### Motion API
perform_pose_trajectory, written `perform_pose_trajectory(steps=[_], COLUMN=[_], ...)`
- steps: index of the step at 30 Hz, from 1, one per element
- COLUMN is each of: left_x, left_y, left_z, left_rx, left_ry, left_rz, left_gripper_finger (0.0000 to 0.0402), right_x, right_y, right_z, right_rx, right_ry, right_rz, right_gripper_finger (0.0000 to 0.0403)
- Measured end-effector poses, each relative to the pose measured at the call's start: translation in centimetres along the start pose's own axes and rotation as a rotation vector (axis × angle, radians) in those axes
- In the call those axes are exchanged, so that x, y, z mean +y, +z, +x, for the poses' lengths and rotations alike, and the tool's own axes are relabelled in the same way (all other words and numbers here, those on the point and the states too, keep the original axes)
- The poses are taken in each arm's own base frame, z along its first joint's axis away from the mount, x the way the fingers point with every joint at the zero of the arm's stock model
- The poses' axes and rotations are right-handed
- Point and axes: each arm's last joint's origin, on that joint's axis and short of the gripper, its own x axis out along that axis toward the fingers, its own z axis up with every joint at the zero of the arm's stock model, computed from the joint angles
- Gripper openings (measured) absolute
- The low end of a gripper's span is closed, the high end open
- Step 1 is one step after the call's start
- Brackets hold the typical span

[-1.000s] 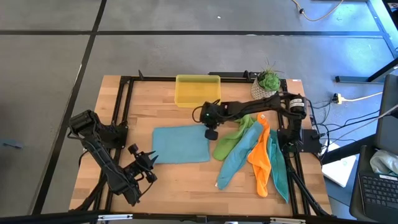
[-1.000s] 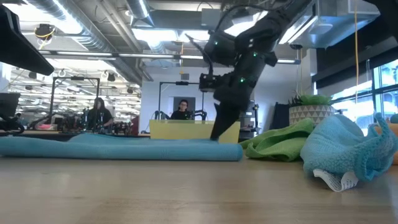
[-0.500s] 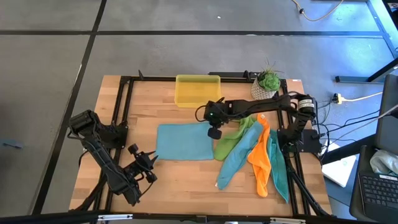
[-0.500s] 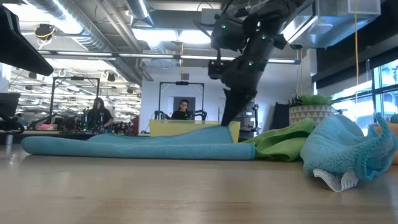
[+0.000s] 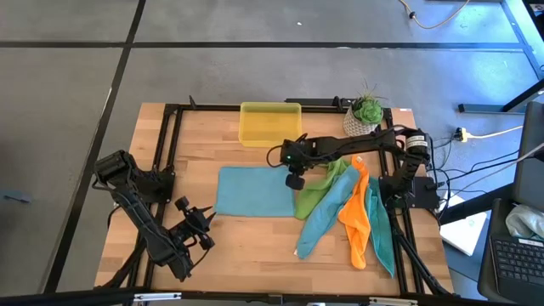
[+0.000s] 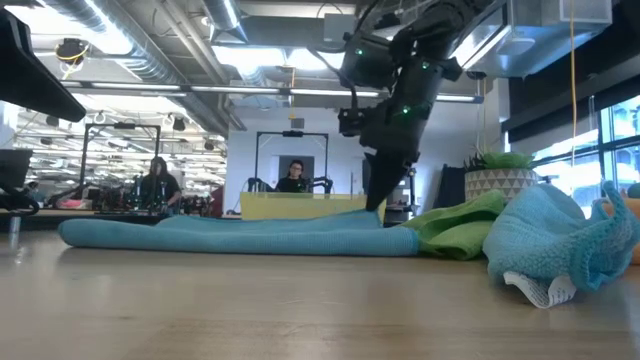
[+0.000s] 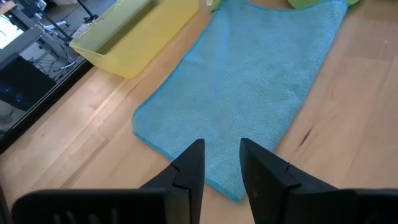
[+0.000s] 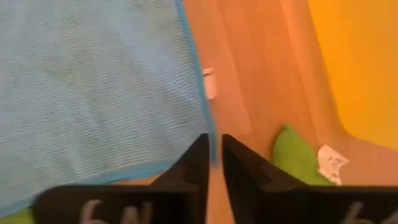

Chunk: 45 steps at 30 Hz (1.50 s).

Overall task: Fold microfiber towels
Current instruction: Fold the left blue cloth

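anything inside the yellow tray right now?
The yellow tray looks empty in the high view: only its translucent floor shows, no cloth. The flat teal towel lies on the table in front of it. The right arm hides the tray's near right corner.

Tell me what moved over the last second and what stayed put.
The right pincer dragged the flat teal towel by its corner toward the pile of towels, and its fingers have begun to part. The left pincer, the yellow tray and the pile kept their places.
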Motion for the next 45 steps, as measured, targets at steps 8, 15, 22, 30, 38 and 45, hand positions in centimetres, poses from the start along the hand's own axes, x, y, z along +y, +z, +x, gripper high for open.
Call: perform_pose_trajectory(steps=[8,15,22,30,38,45], left_x=[-0.6,-1.0,-1.7,-1.4,-1.1,-1.0], left_y=[-0.3,-1.5,-1.5,-0.6,0.6,1.3], left_z=[0.2,2.2,3.4,5.6,8.1,9.6], left_rx=[-0.022,0.041,0.161,0.324,0.45,0.563], left_ry=[-0.046,-0.078,-0.153,-0.181,-0.222,-0.296], left_rz=[0.079,0.295,0.487,0.583,0.601,0.521], left_gripper_finger=[0.0094,0.0094,0.0094,0.0094,0.0094,0.0094], right_x=[0.8,5.6,9.9,13.2,14.7,14.5], right_y=[0.4,0.6,-1.9,-3.9,-5.1,-6.5], right_z=[-2.8,-5.2,-4.2,-4.1,-4.0,-2.8], right_rx=[-0.087,-0.217,-0.25,-0.342,-0.408,-0.43], right_ry=[-0.013,0.186,0.181,0.203,0.249,0.262], right_rz=[0.002,-0.112,-0.187,-0.254,-0.309,-0.305], right_gripper_finger=[0.0168,0.0186,0.0166,0.0154,0.0154,0.0154])
